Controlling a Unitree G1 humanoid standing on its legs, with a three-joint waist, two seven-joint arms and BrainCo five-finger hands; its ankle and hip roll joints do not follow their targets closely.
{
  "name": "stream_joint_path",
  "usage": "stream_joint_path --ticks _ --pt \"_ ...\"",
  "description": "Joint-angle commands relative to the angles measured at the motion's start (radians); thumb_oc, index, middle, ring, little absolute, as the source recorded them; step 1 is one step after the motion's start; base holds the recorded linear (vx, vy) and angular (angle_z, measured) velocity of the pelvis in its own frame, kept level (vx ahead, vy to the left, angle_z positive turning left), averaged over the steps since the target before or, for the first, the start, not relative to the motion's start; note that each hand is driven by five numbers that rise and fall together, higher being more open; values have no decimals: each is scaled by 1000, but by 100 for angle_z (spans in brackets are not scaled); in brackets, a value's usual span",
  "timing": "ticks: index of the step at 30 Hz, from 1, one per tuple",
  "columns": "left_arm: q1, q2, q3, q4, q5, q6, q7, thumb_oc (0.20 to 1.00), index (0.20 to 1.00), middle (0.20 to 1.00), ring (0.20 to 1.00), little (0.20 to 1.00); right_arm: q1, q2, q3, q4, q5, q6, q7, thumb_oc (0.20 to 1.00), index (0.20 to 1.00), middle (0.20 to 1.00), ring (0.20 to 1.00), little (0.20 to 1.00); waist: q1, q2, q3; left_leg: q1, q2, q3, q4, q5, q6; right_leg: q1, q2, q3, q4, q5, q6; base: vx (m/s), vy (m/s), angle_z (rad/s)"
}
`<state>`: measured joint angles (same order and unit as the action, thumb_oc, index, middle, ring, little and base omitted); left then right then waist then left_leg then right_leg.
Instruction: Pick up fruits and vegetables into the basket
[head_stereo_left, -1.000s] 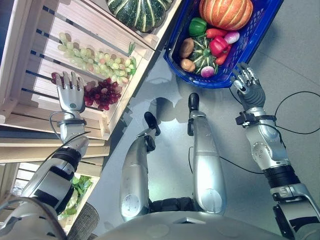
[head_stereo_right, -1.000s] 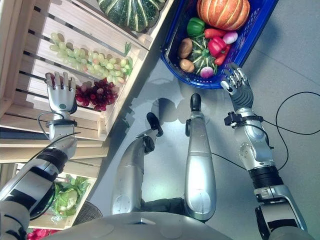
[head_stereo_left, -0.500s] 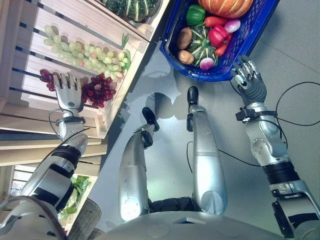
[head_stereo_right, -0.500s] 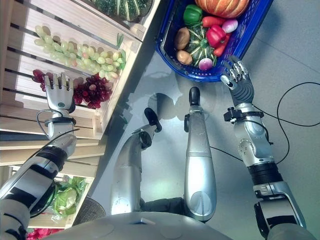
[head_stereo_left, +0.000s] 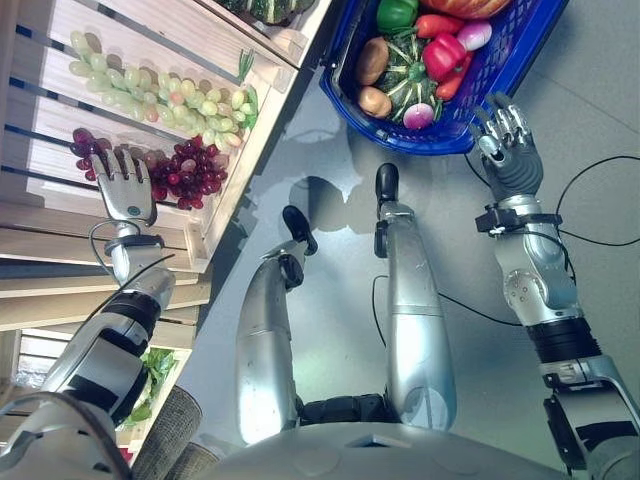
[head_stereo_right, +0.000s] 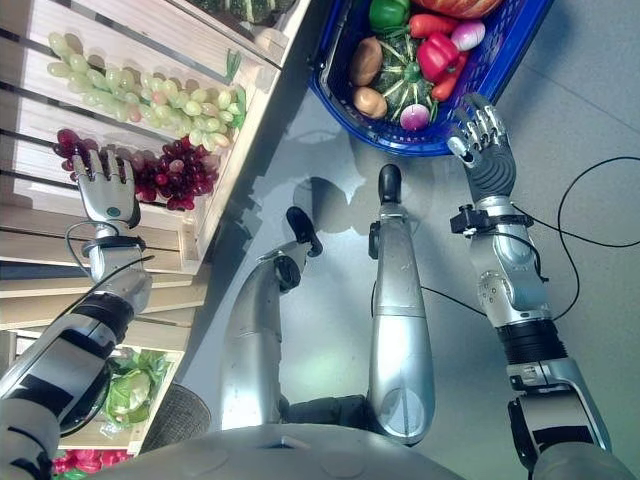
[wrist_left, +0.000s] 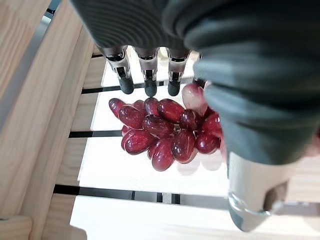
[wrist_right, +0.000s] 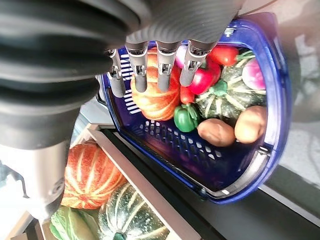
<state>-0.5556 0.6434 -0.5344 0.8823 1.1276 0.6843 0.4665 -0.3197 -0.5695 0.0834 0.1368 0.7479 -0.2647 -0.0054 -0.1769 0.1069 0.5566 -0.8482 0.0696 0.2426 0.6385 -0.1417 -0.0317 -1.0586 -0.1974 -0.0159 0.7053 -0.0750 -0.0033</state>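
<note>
Your left hand (head_stereo_left: 126, 195) hangs with loose, straight fingers over the red grapes (head_stereo_left: 185, 175) in the wooden crate (head_stereo_left: 60, 215). Your right hand (head_stereo_left: 510, 150), fingers relaxed too, sits just beside the blue basket (head_stereo_left: 430, 140). You can see no writing to read.

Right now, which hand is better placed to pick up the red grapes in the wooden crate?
The left hand: it hovers open right at the red grapes in the wooden crate, fingers pointing at the bunch. The right hand is open beside the blue basket, far from the grapes.
</note>
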Motion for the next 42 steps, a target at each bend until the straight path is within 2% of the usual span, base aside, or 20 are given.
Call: stream_joint_path --ticks 1,7,9,12,21,25,28,29,30,36,42 --pt "65 73 60 76 -81 77 31 1000 1000 1000 1000 1000 53 -34 -23 -122 11 -60 15 1000 1000 1000 1000 1000 -38 43 -37 -75 4 10 54 -28 -15 -18 23 4 12 -58 68 1 69 -5" --pt "69 103 93 62 -263 27 166 1000 1000 1000 1000 1000 67 -40 -28 -142 16 -72 25 1000 1000 1000 1000 1000 -38 49 -37 -109 2 7 90 -43 -10 -55 21 19 38 -60 66 9 54 0" --pt "68 107 102 57 -277 12 188 1000 1000 1000 1000 1000 71 -38 -26 -143 12 -74 26 1000 1000 1000 1000 1000 -38 52 -37 -115 2 6 96 -45 -9 -61 21 23 45 -62 65 16 49 0" --pt "57 116 112 50 -270 -4 189 1000 1000 1000 1000 1000 74 -43 -23 -146 12 -76 34 1000 1000 1000 1000 1000 -40 52 -37 -123 2 6 104 -46 -10 -70 22 27 51 -62 64 13 37 -2" --pt "33 125 99 73 -249 37 163 1000 1000 1000 1000 1000 56 -59 -21 -149 24 -95 48 1000 1000 1000 1000 1000 -45 48 -37 -137 7 6 109 -43 -15 -87 26 30 56 -60 62 0 0 0" --pt "19 128 90 101 -249 50 173 1000 1000 1000 1000 1000 44 -69 -19 -151 32 -110 69 1000 1000 1000 1000 1000 -51 46 -37 -147 12 7 119 -45 -18 -98 27 33 62 -61 60 0 0 0" --pt "5 127 85 100 -282 33 206 1000 1000 1000 1000 1000 38 -71 -19 -158 26 -111 82 1000 1000 1000 1000 1000 -54 44 -37 -159 14 7 126 -48 -19 -111 32 36 71 -65 57 0 0 0" --pt "3 128 90 97 -291 22 214 473 473 473 473 473 37 -72 -18 -160 25 -112 83 1000 1000 1000 1000 1000 -54 44 -37 -162 15 7 129 -50 -19 -114 33 37 73 -65 57 0 0 0" --pt "1 131 89 98 -305 7 226 200 200 200 200 200 36 -73 -16 -161 24 -113 85 1000 1000 1000 1000 1000 -55 43 -37 -165 16 7 132 -51 -20 -116 35 38 75 -66 56 0 0 0" --pt "-24 135 87 99 -319 -36 233 200 200 200 200 200 25 -83 -13 -166 33 -119 99 1000 1000 1000 1000 1000 -56 39 -37 -188 21 4 155 -58 -17 -136 38 41 95 -72 52 0 0 0" --pt "-37 137 79 107 -315 -42 240 200 200 200 200 200 18 -87 -15 -177 37 -134 130 1000 1000 1000 1000 1000 -58 38 -37 -193 24 4 150 -56 -19 -144 40 41 95 -73 52 0 0 0"
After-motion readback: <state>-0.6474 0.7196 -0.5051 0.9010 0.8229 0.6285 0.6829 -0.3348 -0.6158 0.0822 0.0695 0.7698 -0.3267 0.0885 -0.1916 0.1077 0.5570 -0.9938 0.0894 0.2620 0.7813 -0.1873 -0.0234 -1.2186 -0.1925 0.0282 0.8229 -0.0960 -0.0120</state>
